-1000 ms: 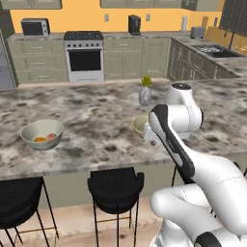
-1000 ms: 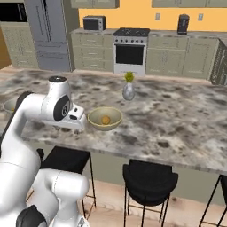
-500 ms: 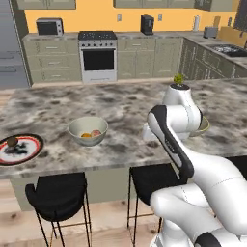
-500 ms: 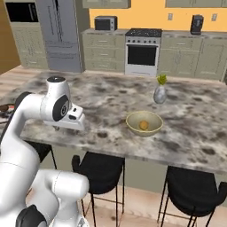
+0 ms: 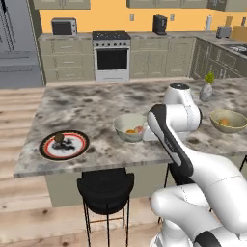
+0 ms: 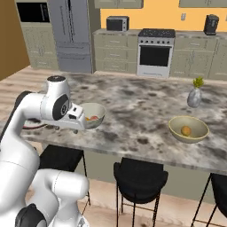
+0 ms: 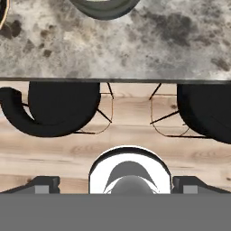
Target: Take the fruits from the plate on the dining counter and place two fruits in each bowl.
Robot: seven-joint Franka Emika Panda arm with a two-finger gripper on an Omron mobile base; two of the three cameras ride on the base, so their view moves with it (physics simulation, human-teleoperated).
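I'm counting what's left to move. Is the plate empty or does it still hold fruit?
Not empty. One dark brownish fruit sits on the red-rimmed plate, near its rim, at the counter's left end.

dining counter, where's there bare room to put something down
On the dining counter, the widest bare marble runs behind the plate and the left bowl, toward the stove side. In the right base view another open stretch lies between the left bowl and the right bowl. It is tighter near the vase and where the arm hangs over the left bowl.
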